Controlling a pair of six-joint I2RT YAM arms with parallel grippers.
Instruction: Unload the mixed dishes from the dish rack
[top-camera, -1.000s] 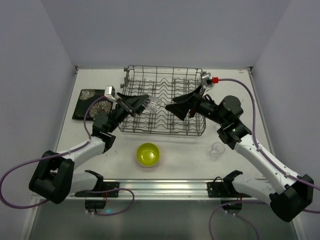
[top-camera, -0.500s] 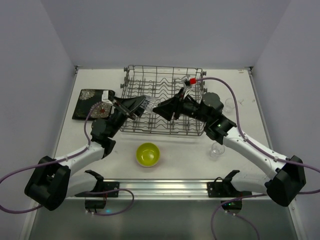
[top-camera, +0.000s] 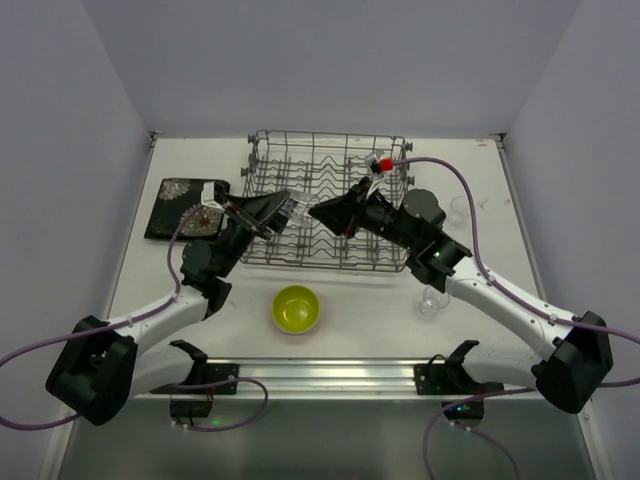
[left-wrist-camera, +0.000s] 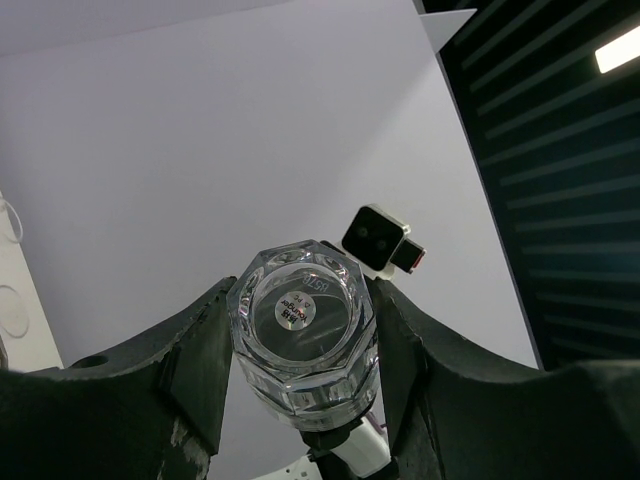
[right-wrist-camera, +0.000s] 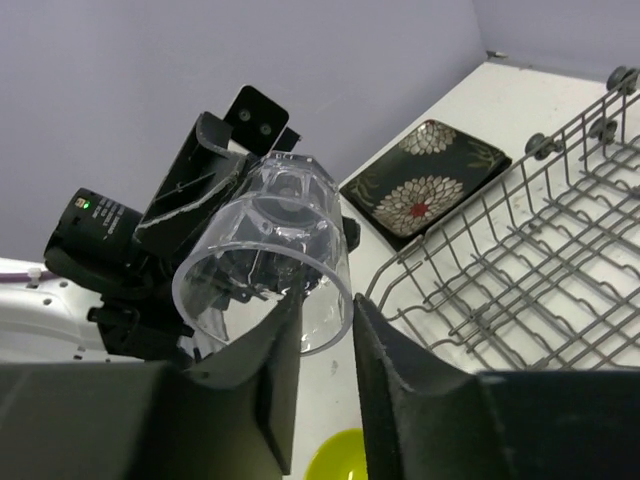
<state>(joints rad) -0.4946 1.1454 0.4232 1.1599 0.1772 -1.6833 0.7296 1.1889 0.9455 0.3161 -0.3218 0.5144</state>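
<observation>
So over the last second my right arm swung in from the right end of the dish rack (top-camera: 300, 255) toward the middle. The right gripper (top-camera: 317, 212) is now nose to nose with the left gripper (top-camera: 283, 205), above the left-front part of the rack. In the last half second its fingers have closed most of the way.

The left gripper is clamped on a clear glass (right-wrist-camera: 263, 255). On the left wrist cam both fingers press on its sides and its thick base faces the lens. The glass is up in the air, tipped over sideways, with its open mouth pointing at the right gripper.

The right gripper's fingers are closing and gripping nothing yet. On the right wrist cam the rim of the glass sits right at the gap between the tips, but I can't tell if it's touching either finger.

On the table (top-camera: 380, 310), the yellow-green bowl (top-camera: 296, 309) sits in front of the rack, and the flowered black plate (top-camera: 172, 205) lies flat to the left of it. A second glass (top-camera: 432, 300) stands near the rack's front right corner, and a third glass (top-camera: 460, 210) is off to its right side.
</observation>
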